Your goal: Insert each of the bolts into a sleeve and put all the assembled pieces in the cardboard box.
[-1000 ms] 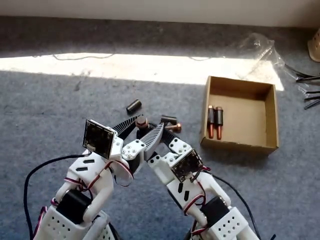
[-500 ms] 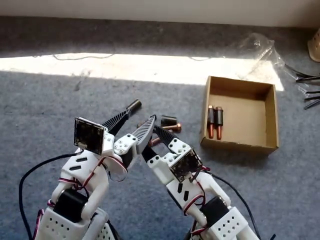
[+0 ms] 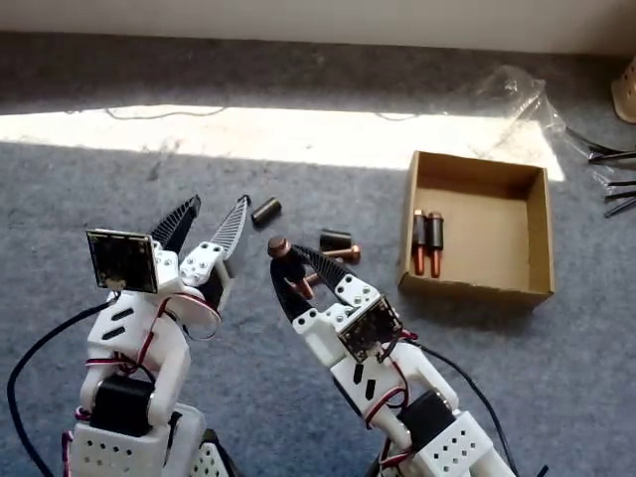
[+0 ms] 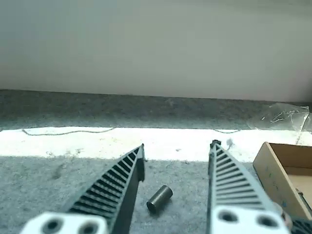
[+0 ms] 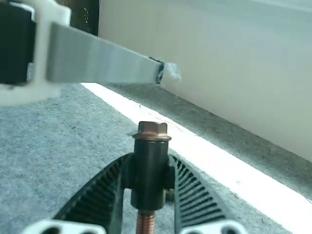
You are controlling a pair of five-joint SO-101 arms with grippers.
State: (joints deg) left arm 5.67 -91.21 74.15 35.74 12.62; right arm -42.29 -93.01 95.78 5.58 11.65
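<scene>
Bolt-and-sleeve piece (image 5: pixel 150 151) stands upright in my right gripper (image 5: pixel 148 163). My fingers pinch the dark sleeve, with the copper head on top and the threaded end poking out below. My left gripper (image 3: pixel 215 206) is spread wide and holds nothing as it hovers over the grey carpet (image 3: pixel 79 199). A loose sleeve (image 4: pixel 160 198) lies on the carpet just beyond its fingertips. A second sleeve (image 3: pixel 335 239) and a copper bolt (image 3: pixel 348 254) lie near the cardboard box (image 3: pixel 475 290). Inside the box, two assembled pieces (image 3: pixel 434 243) rest side by side, close to the wall nearest those loose parts.
</scene>
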